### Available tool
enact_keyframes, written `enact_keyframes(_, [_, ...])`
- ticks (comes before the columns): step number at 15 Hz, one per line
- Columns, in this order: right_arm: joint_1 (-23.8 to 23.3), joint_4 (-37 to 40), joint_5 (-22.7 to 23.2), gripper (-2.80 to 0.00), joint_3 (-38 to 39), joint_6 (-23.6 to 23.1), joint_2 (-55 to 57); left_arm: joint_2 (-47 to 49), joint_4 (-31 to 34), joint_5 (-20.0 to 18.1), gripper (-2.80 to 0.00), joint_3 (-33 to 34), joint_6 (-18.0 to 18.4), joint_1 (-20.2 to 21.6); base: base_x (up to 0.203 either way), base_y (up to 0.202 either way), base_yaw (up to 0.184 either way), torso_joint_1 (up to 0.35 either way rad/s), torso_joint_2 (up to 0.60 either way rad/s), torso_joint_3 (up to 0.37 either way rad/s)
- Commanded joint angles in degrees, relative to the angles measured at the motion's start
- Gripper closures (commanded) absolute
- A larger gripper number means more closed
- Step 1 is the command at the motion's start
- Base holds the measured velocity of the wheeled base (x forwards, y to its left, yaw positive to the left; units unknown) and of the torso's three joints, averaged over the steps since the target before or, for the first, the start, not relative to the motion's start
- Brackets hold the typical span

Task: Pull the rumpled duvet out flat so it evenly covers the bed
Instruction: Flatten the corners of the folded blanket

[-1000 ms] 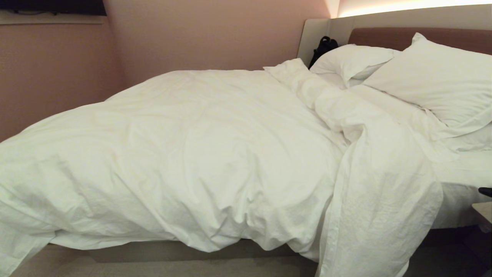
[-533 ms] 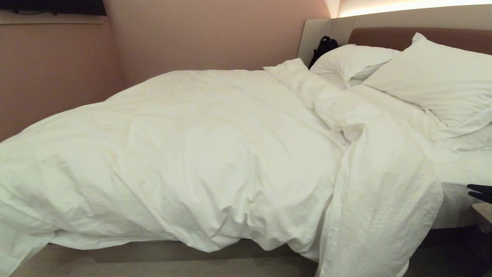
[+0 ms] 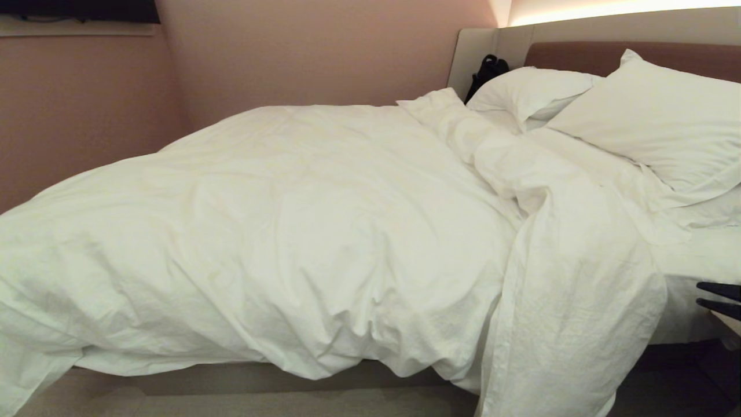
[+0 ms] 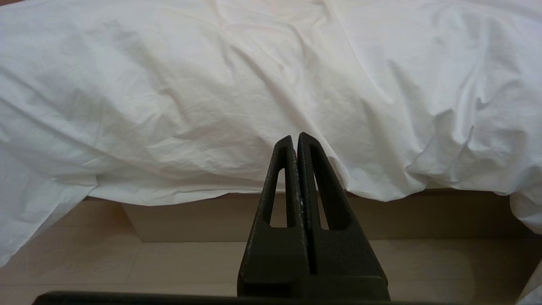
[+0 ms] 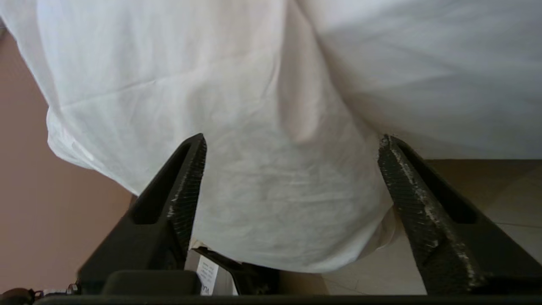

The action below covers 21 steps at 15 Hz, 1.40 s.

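We are only beginning: the duvet (image 3: 301, 231) is lying bunched, baring the bed (image 3: 700, 255) beside the pillows (image 3: 654, 116); our right end effector (image 3: 719, 300) is gaping empty, left end effector (image 4: 295, 142) closed on nothing

Dim, warm glow above headboard (image 3: 579, 55)

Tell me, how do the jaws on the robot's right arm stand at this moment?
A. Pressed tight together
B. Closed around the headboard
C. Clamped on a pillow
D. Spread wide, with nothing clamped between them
D: in the right wrist view the right gripper has its jaws far apart, with the white duvet beyond them and nothing pinched.
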Motion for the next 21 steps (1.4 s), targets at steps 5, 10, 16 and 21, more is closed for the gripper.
enact_keyframes(5, [1.85,0.88,-0.04,-2.80,1.16,-4.06,-0.74,0.00,0.02,0.04,0.00,0.00,-0.02,0.00,0.000,0.000,0.000,0.000,0.00,0.000])
enact_keyframes(10, [3.92,-7.43,-0.94,-2.80,5.47,-4.31,-0.88,0.00,0.02,0.04,0.00,0.00,-0.02,0.00,0.000,0.000,0.000,0.000,0.00,0.000])
enact_keyframes(16, [5.65,-8.73,-1.12,-2.80,5.21,-4.37,-0.19,0.00,0.02,0.04,0.00,0.00,-0.02,0.00,0.000,0.000,0.000,0.000,0.00,0.000])
enact_keyframes(21, [6.55,-8.66,-0.17,-2.80,5.33,-5.09,-0.09,0.00,0.00,0.04,0.00,0.00,-0.02,0.08,0.000,0.000,0.000,0.000,0.00,0.000])
